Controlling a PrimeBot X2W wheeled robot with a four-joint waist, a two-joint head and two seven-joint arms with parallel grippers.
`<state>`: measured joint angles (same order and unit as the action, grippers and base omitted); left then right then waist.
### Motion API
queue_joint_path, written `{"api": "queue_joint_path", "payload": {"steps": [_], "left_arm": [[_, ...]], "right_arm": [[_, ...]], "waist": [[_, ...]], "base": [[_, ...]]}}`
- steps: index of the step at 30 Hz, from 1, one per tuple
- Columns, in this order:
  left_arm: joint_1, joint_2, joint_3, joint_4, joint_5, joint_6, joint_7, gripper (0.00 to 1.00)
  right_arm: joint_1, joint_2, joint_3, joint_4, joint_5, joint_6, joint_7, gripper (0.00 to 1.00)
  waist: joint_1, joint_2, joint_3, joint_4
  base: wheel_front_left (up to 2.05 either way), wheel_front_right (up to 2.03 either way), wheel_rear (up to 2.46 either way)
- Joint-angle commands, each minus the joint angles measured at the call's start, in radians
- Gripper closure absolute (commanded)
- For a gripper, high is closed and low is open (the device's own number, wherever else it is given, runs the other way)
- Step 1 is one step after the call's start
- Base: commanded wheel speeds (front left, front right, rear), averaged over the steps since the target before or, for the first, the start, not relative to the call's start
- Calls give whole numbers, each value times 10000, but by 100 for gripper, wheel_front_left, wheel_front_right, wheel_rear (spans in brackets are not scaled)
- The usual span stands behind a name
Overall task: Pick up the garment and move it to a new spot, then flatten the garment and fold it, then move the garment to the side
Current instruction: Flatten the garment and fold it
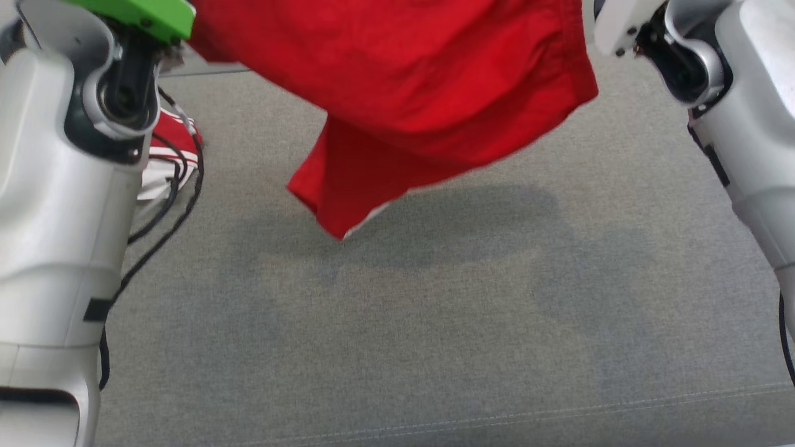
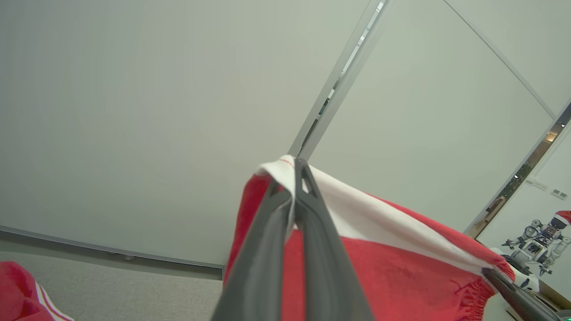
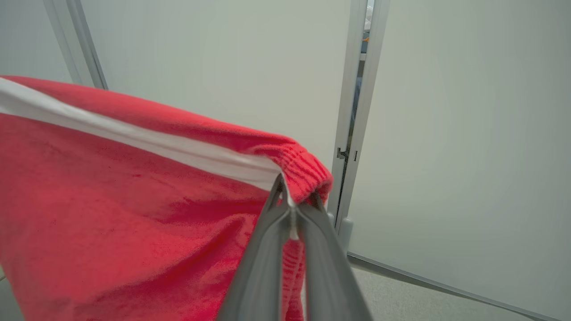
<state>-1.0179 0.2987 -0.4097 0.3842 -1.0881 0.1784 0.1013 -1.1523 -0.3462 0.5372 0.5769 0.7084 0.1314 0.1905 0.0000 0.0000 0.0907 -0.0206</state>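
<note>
Left gripper [image 2: 294, 180] and right gripper [image 3: 289, 198] each clamp the garment [image 1: 404, 93] by its top edge; it hangs between and below them, above the grey surface [image 1: 435, 341].

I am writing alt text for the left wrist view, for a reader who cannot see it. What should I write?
The shut left claw pinches the white-striped edge of a red fabric garment lifted before a pale wall. The right claw grips the garment's far corner at lower right; another red cloth with white stripes lies at lower left.
</note>
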Motion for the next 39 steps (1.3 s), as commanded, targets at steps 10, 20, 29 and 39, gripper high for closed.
{"api": "queue_joint_path", "payload": {"steps": [10, 20, 29, 39], "left_arm": [[-2566, -1380, 247, 2146, 818, -1064, -2983, 100], [-25, -2114, -532, 3060, 404, -2689, -3383, 100], [2785, -1604, -534, 1674, 590, -3028, -3642, 100], [5937, -948, -268, -942, 1948, -3075, -3662, 100]], "right_arm": [[-3155, 748, -549, 3725, -2719, -17, -3868, 100], [-945, 661, 1365, 4417, -1691, -15, -3815, 100], [1233, -1093, 3747, 1590, 990, -14, -3765, 100], [2905, -2351, 4323, -96, 1507, -15, -4482, 100]], "waist": [[0, 0, 2508, 1001], [0, 0, 3000, 1379], [0, 0, 2482, 1026], [0, 0, 1751, 983]], "base": [[0, 0, 0], [0, 0, 0], [0, 0, 0], [0, 0, 0]]}}
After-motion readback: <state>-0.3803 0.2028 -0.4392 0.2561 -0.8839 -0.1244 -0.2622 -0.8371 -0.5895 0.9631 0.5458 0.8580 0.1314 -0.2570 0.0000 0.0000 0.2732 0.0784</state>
